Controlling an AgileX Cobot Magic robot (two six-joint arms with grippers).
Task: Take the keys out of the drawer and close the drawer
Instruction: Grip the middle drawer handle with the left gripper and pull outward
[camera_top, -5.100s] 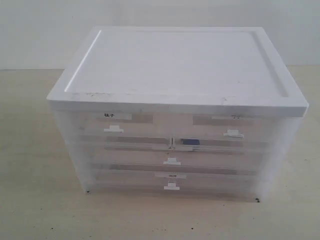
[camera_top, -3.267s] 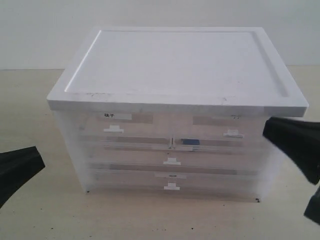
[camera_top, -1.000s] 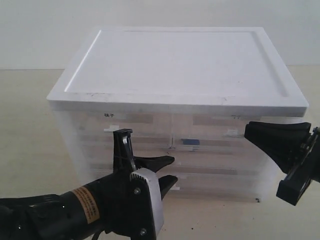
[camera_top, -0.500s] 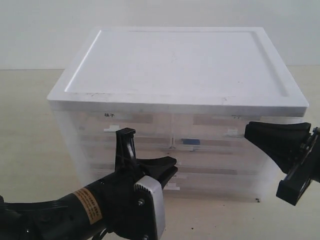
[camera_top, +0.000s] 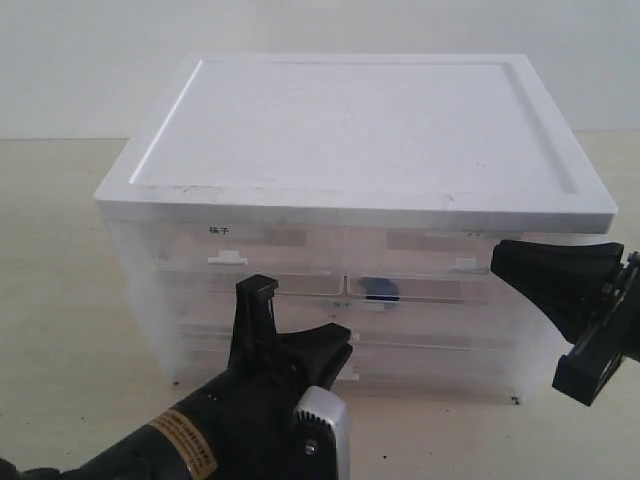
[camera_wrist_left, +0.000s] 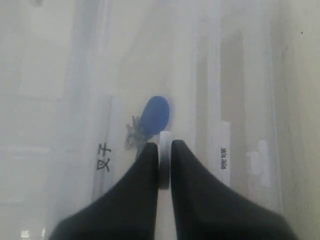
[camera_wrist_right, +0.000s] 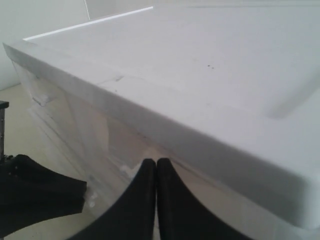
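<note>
The drawer (camera_top: 440, 322) is the cabinet's middle tier. It stands a little way out of the front. My left gripper (camera_top: 340, 345) is shut on its small white tab handle (camera_wrist_left: 164, 159), which shows pinched between the black fingers (camera_wrist_left: 145, 170). Just inside the drawer lie the keys (camera_wrist_left: 134, 136) with their blue fob (camera_wrist_left: 154, 114). The fob also shows through the plastic in the exterior view (camera_top: 378, 290). My right gripper (camera_top: 505, 260) hovers shut and empty by the cabinet's right front corner, its fingertips (camera_wrist_right: 150, 167) pressed together below the lid's edge.
The translucent cabinet has a broad white lid (camera_top: 350, 120) and stands on a beige table (camera_top: 60, 300). Two half-width drawers (camera_top: 228, 258) sit above the middle tier, and a labelled full-width drawer (camera_wrist_left: 225, 160) sits below it. My left arm fills the lower left foreground.
The left gripper came in from the lower left and shut on the middle drawer's tab. The drawer has slid out slightly, and the blue fob shows more plainly. The right gripper has moved in to the cabinet's right front corner.
</note>
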